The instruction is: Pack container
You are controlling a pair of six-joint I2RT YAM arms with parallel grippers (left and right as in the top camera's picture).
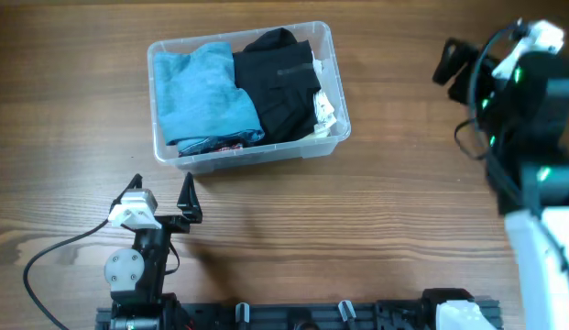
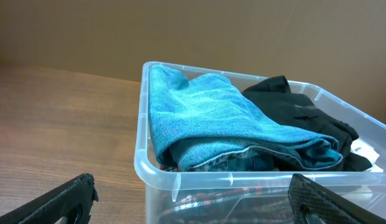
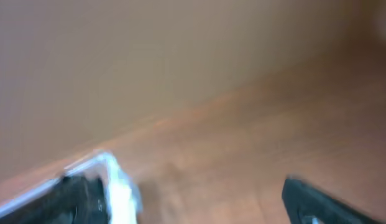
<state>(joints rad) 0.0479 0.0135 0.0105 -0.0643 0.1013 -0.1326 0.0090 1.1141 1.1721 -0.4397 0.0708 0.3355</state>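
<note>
The clear plastic container (image 1: 334, 87) stands at the back middle of the wooden table. It holds a folded blue garment (image 1: 202, 87) on the left and a folded black garment (image 1: 279, 82) on the right. In the left wrist view the container (image 2: 180, 180) is close ahead, with the blue garment (image 2: 211, 118) heaped above its rim and a plaid fabric showing through its wall. My left gripper (image 1: 162, 183) is open and empty, just in front of the container's front-left corner. My right gripper (image 1: 449, 64) is raised at the right, open and empty; its view is blurred.
A white item (image 1: 325, 115) lies at the container's right end beside the black garment. A black cable (image 1: 55, 252) runs from the left arm's base. A rail (image 1: 293, 316) lies along the front edge. A container corner (image 3: 112, 180) shows in the right wrist view.
</note>
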